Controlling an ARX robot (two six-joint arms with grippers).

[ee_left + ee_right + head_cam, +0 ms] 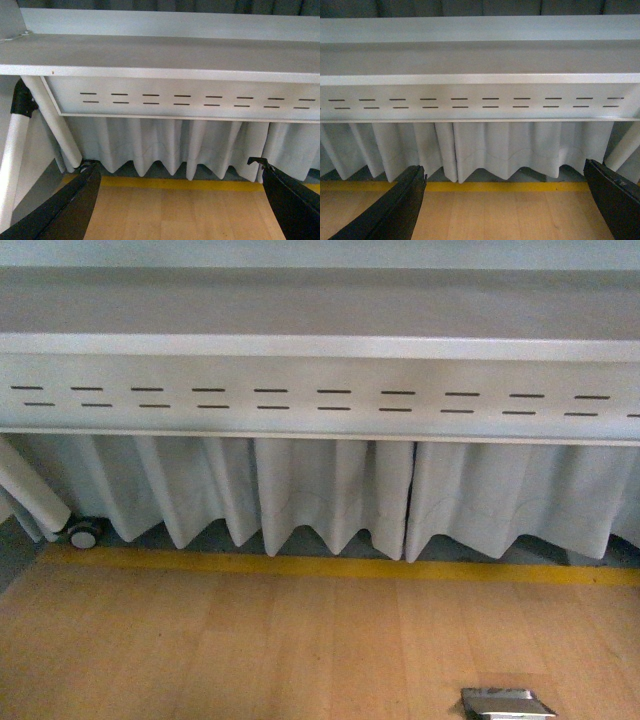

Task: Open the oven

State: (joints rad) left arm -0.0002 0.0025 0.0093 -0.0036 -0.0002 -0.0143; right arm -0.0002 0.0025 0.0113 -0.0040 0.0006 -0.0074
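The oven is out of view in every frame. My left gripper (175,172) is open, its two black fingers (70,205) spread wide over the wooden floor with nothing between them. My right gripper (507,175) is open as well, black fingers (395,207) apart over the same floor and holding nothing. Neither arm shows in the front view.
A grey table (320,345) with a slotted front panel (320,398) spans the front view, white cloth skirt (330,490) hanging below. A yellow floor stripe (330,567) runs before it. A castor (84,534) sits at lower left; a metal floor plate (505,703) lies lower right. A white table leg (50,120) slants down.
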